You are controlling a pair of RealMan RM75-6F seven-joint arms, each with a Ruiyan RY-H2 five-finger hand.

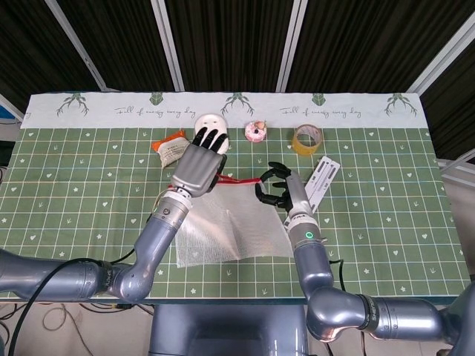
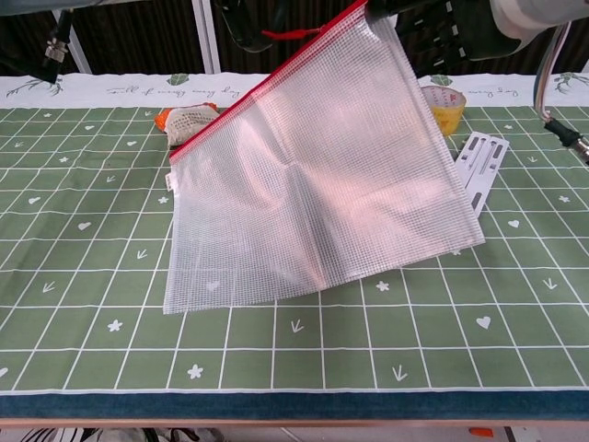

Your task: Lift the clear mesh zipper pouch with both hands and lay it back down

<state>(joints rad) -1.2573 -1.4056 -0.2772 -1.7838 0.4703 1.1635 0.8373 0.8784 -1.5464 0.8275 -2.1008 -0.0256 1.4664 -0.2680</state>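
From the head camera, the right hand point(image 1: 276, 188) pinches the red zipper edge of the clear mesh zipper pouch point(image 1: 236, 231), while the left hand point(image 1: 197, 165) hovers above the pouch's far-left corner, fingers straight and holding the red strap. From the chest camera, the pouch point(image 2: 317, 184) hangs tilted above the green grid mat point(image 2: 83, 276), its upper right corner highest, beside a roll of tape point(image 2: 444, 109) and a white folding stand point(image 2: 480, 170).
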